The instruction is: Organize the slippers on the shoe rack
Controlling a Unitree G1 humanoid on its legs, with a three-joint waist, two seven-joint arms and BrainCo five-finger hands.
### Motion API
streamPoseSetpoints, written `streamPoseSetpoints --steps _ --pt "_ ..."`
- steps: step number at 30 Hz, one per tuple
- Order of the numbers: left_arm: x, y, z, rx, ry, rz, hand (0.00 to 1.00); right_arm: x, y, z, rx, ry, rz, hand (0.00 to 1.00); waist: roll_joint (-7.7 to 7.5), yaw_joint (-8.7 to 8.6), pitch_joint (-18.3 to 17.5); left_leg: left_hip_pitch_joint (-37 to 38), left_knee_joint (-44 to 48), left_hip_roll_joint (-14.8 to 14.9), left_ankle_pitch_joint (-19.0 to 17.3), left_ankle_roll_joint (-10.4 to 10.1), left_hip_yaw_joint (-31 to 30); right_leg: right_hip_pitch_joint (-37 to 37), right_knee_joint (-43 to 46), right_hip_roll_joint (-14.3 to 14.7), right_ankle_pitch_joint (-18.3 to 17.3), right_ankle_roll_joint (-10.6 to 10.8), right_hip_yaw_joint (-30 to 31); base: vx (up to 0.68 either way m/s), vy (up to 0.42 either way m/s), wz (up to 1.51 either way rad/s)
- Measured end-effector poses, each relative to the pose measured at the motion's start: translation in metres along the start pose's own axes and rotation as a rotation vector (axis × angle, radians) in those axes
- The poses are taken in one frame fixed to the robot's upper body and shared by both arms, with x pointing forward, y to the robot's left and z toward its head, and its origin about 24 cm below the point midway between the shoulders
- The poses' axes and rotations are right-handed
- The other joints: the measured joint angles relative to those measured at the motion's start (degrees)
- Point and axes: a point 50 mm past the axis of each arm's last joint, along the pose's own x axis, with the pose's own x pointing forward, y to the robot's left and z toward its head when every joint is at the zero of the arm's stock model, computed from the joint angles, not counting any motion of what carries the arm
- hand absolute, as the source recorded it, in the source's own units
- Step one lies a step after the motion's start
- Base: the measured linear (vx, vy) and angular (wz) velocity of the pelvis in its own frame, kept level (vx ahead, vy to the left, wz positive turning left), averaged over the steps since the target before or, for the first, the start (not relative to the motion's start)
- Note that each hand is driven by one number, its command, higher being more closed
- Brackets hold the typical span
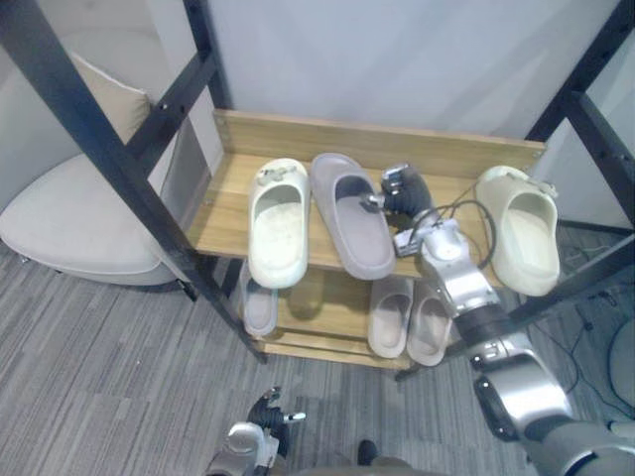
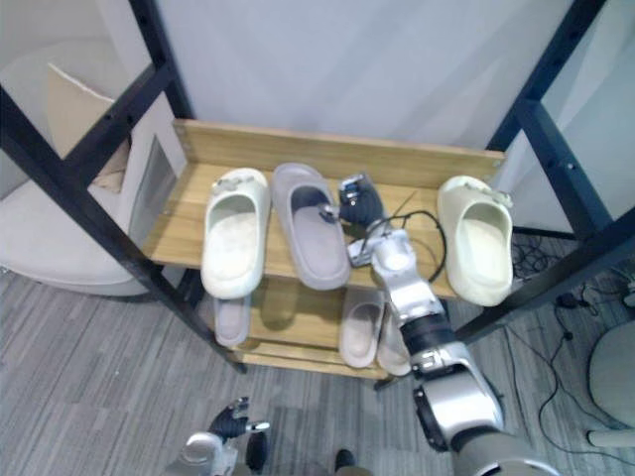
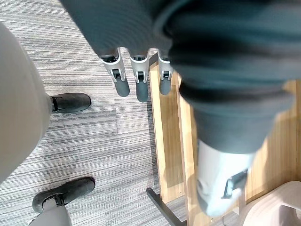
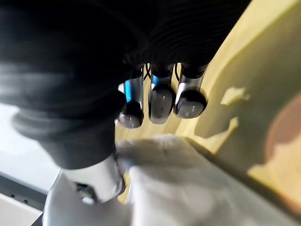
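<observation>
A grey carpeted floor (image 1: 99,367) is stretching under everything, and a black metal frame (image 1: 104,149) is crossing the scene at the left and right. A pale armchair (image 1: 69,223) is sitting to the left of the wooden shoe rack (image 1: 377,141), which is standing against the far wall.

On the rack's top shelf (image 1: 220,216) three slippers are lying with their toes pointing away. A cream slipper (image 1: 278,226) is resting at the left, and a grey slipper (image 1: 352,230) is lying just beside it on its right, angled slightly. A second cream slipper (image 1: 521,236) is sitting well apart at the right end of the shelf. On the lower shelf a small pale slipper (image 1: 260,305) is lying at the left, and a beige pair (image 1: 390,315) is lying side by side at the right.

The right hand (image 1: 402,190) is reaching over the top shelf and meeting the grey slipper's right edge, its fingers (image 4: 161,101) curling against that side with the thumb pressing the slipper, so it is pinching it. The left hand (image 1: 260,421) is hanging low above the floor, near the rack's front, its fingers (image 3: 140,87) hanging straight and relaxed, holding nothing.
</observation>
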Motion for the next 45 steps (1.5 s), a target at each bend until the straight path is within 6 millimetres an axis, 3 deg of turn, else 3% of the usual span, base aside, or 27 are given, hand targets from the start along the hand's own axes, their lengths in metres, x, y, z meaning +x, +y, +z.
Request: streamPoseSetpoints --steps 5,13,22,27,31,40,45 --pt "0.000 0.000 0.000 0.002 0.002 0.000 0.00 -0.018 0.003 -0.005 0.023 -0.010 -0.006 1.00 -0.01 -0.03 0.00 0.15 0.00 -0.05 -0.01 0.00 0.02 0.10 0.10 -0.07 -0.03 0.05 0.02 0.00 0.000 0.00" --pt "0.000 0.000 -0.001 0.021 0.006 0.000 0.00 -0.048 -0.014 -0.006 0.079 -0.044 -0.116 1.00 0.12 -0.77 -0.14 0.35 0.03 -0.09 0.01 0.00 -0.07 0.15 0.37 -0.10 -0.08 0.13 -0.07 0.00 0.000 0.00" --pt "-0.002 -0.001 -0.006 0.035 0.019 -0.001 0.00 -0.068 -0.016 -0.001 0.083 -0.086 -0.138 1.00 0.27 -1.97 -0.32 1.30 0.44 -0.16 0.01 0.00 -0.79 1.53 0.54 -0.18 -0.28 0.31 -0.84 -0.01 -0.005 0.04" --pt "-0.003 -0.002 -0.011 0.032 0.034 0.001 0.00 -0.084 -0.014 -0.002 0.109 -0.098 -0.167 1.00 1.49 -2.00 -1.97 1.45 0.65 -0.08 -0.04 -0.05 -1.08 1.81 0.77 -0.24 -0.38 0.31 -1.10 -0.03 -0.009 0.03" --pt "-0.004 -0.003 -0.015 0.048 0.042 0.008 0.00 -0.095 -0.017 0.004 0.125 -0.140 -0.199 1.00 2.02 -2.22 -2.58 1.52 0.68 0.00 -0.03 -0.03 -1.35 0.96 2.77 -0.39 -1.45 0.30 -1.10 -0.01 -0.004 0.00" --pt "-0.005 -0.002 -0.017 0.070 0.048 0.007 0.00 -0.111 -0.011 0.018 0.174 -0.236 -0.213 1.00 1.42 -2.31 -3.12 2.42 0.66 -0.03 -0.12 -0.14 -1.60 0.88 4.46 -0.48 -2.68 0.13 -1.31 0.00 -0.006 0.02" --pt "-0.005 -0.001 -0.018 0.074 0.054 0.009 0.00 -0.123 0.001 0.031 0.216 -0.288 -0.118 1.00 1.19 -2.40 -3.24 4.01 0.67 -0.01 -0.23 -0.24 -0.86 1.17 6.29 -0.49 -3.56 0.03 -0.56 -0.01 -0.011 -0.08"
